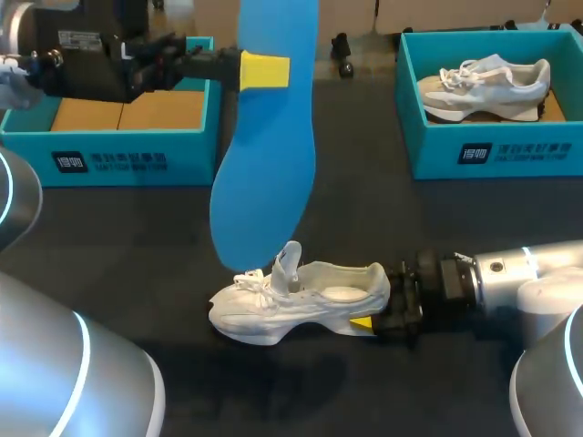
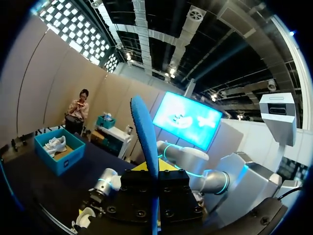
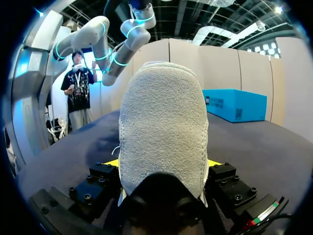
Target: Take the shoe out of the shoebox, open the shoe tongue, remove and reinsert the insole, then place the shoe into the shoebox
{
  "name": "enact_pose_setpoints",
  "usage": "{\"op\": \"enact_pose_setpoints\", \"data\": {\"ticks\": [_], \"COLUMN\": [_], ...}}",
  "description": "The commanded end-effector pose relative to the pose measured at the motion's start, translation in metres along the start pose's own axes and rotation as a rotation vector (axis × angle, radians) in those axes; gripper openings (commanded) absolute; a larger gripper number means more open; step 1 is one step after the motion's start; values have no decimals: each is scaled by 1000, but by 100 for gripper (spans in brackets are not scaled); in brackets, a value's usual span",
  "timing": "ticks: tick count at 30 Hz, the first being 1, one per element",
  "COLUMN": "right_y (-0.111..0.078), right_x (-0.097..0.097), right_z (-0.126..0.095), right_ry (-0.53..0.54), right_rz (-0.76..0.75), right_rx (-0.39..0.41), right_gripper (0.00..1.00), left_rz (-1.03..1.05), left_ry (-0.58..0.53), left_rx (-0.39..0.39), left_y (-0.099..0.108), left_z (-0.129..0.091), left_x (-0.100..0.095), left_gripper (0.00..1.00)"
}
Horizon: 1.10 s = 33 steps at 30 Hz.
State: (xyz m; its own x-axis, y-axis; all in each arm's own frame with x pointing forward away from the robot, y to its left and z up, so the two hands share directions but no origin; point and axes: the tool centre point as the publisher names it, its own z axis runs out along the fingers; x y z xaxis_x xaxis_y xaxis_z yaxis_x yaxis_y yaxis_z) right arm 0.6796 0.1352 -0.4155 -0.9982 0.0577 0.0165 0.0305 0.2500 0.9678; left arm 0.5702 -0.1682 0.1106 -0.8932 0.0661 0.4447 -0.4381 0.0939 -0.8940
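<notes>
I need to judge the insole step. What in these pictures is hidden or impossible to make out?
Head view: the insole is cut off at the top by the upper edge; whether its lower end touches the shoe is unclear.
Right wrist view: the shoe's heel fills the view, hiding its tongue and opening.
Left wrist view: the insole shows edge-on, its faces unseen.
Head view: the left arm covers part of the left shoebox.

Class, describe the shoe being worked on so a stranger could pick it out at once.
Start at the dark table: mid-table, nearest the robot, lies a white shoe. Unlike the second shoe in the right shoebox, its heel sits in the right arm's jaws and its tongue stands up.
</notes>
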Motion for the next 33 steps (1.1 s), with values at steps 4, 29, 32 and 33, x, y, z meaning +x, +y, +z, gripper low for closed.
{"op": "enact_pose_setpoints", "data": {"ticks": [4, 29, 32, 33], "right_y": [2, 13, 16, 19], "right_x": [1, 13, 12, 11], "right_z": [0, -51, -61, -64], "right_ry": [-3, -35, -31, -32], "right_rz": [0, 34, 67, 70], "right_rx": [8, 158, 233, 258], "right_gripper": [0, 100, 100, 100], "left_rz": [0, 0, 0, 0], "left_ry": [3, 3, 3, 3], "left_rx": [0, 0, 0, 0], "left_y": [0, 0, 0, 0], "left_z": [3, 3, 3, 3], "left_x": [-2, -2, -2, -2], "left_gripper": [0, 0, 0, 0]}}
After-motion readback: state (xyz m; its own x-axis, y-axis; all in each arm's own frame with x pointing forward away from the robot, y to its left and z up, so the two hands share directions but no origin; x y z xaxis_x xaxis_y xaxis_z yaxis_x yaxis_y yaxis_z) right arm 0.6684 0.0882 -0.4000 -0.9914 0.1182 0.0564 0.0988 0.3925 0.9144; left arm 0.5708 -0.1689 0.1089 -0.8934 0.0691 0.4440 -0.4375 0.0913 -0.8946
